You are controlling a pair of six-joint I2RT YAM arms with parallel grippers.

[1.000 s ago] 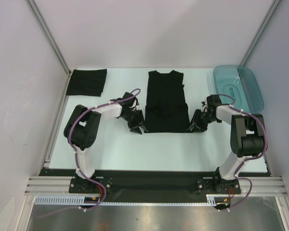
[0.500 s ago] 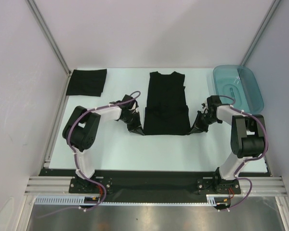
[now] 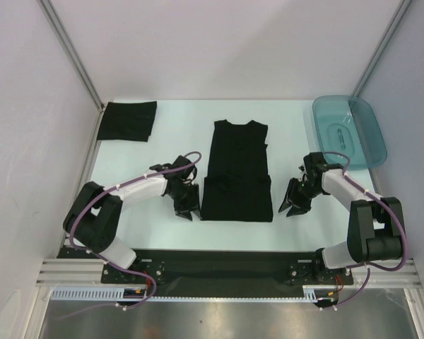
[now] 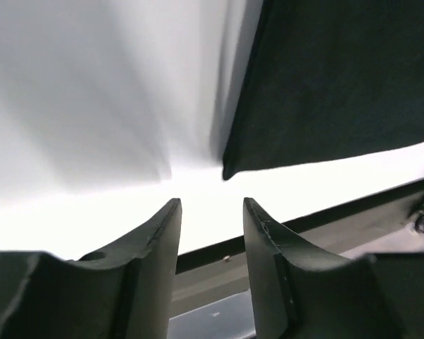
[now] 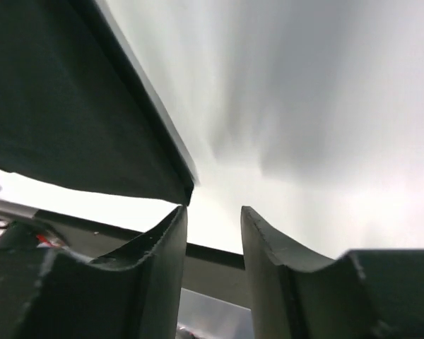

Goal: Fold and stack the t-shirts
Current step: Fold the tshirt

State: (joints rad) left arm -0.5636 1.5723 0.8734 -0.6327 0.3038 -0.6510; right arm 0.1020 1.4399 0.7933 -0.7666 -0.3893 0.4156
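T-shirts lie at two spots on the tabletop (image 3: 162, 134). A folded t-shirt (image 3: 127, 121) sits as a neat square in the far left corner, and a spread t-shirt (image 3: 237, 169) lies in the middle. Just beside that garment's near left corner hangs the left gripper (image 3: 186, 209). Its fingers (image 4: 159, 236) stand a narrow gap apart with nothing between them, and the cloth corner is right ahead of the tips. The spread t-shirt has its sleeves tucked in, its collar pointing at the far edge and its hem toward the near edge, so its long axis runs near to far. An edge crosses it about halfway and the near half looks a little wider, perhaps a doubled layer, though I cannot be sure. Off its near right corner, close but not touching, the right gripper (image 3: 290, 207) stands with its fingers (image 5: 162, 244) likewise narrowly parted and empty. A teal tray (image 3: 373, 141) fills the far right corner. The grippers have just let go of both near corners after pulling the shirt toward the near edge, and the edge across its middle comes next. Each gripper should slip one finger under its end of that edge and pinch it. The two should then lift and travel evenly so the cloth stays square.
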